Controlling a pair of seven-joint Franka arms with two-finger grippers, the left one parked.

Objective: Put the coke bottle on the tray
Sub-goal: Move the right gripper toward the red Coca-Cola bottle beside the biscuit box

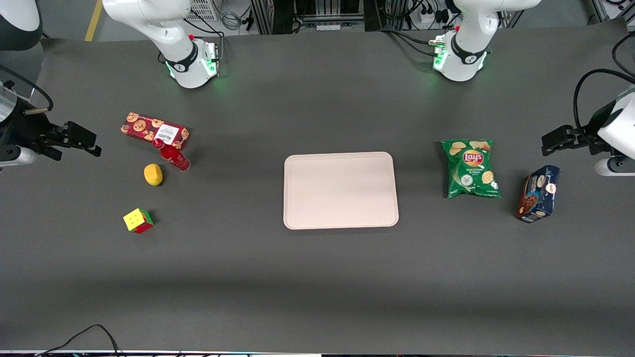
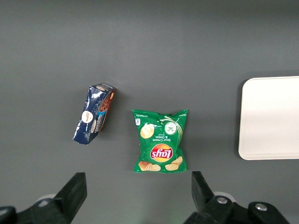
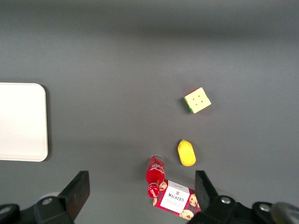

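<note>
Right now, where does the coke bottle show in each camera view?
Front view: coke bottle touching the cookie box, beside the lemon.
Right wrist view: bottle between the open claw fingers.
Left wrist view: not in it.
Shared landmark: tray.

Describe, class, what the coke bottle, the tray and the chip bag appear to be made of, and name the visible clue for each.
Coke bottle: probably plastic, glossy red with highlights.
Tray: likely moulded plastic or fibre, matte pinkish-beige, rounded corners, low rim.
Chip bag: thin printed film, shiny and crinkled at its seams.
The gripper hangs open at the working arm's end of the table, holding nothing.
</note>
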